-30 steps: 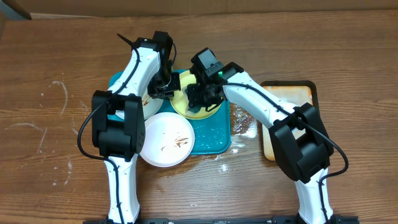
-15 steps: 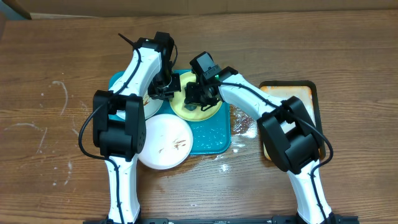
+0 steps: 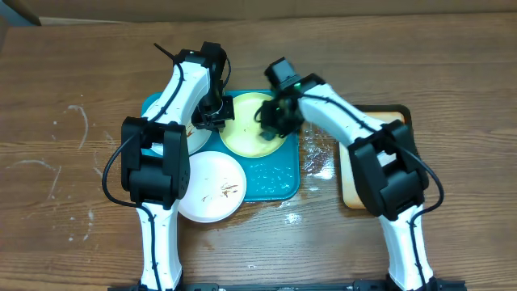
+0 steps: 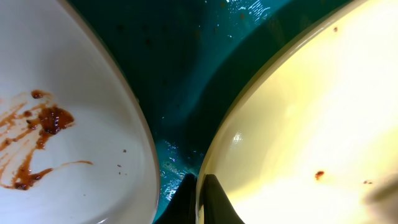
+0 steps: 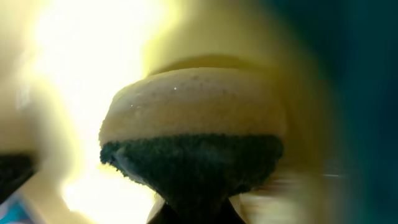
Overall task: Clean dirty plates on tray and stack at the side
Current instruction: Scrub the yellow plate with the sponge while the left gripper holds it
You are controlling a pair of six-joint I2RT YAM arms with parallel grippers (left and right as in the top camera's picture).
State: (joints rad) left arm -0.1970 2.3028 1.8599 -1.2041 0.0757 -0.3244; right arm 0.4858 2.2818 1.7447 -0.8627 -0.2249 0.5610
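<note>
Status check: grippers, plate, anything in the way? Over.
Left gripper shut on yellow-green plate rim. Right gripper shut on sponge, over that plate. Rear white plate and front white plate smeared; nothing blocking.

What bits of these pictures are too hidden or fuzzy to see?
Overhead: the left arm covers most of the back white plate.
Overhead: the right gripper hides its sponge.
Right wrist: the yellow-green plate is blurred glare behind the sponge.
Left wrist: both plates run off the edges.
</note>
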